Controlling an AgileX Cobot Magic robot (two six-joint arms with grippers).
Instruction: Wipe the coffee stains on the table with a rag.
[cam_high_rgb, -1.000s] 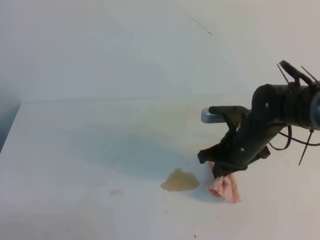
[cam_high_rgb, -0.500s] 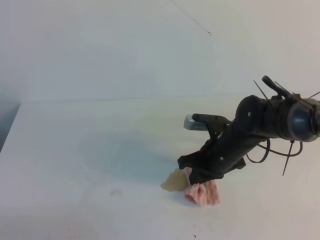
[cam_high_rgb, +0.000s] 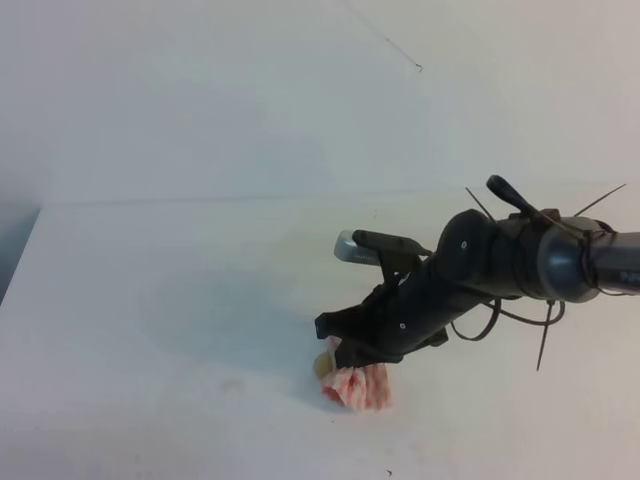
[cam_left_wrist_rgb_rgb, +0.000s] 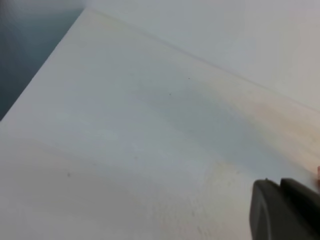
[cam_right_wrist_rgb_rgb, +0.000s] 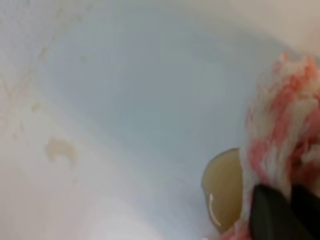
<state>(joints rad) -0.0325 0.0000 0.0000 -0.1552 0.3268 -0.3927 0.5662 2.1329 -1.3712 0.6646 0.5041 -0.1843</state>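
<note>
The table (cam_high_rgb: 150, 300) is a plain white flat surface. On it lies the rag (cam_high_rgb: 358, 385), bunched, with pink-red and white stripes. The rag covers most of the coffee stains (cam_high_rgb: 322, 366); only a tan edge shows at its left. A faint smudge (cam_high_rgb: 232, 384) lies further left.

- The right arm (cam_high_rgb: 500, 265) stretches in from the right edge, angled downward toward the left across the surface.
- The right gripper (cam_high_rgb: 352, 362) points down, jaws clamped together on the rag (cam_high_rgb: 358, 385).
- The left gripper (cam_left_wrist_rgb_rgb: 285, 210) shows only as a dark corner; its state cannot be made out.
</note>
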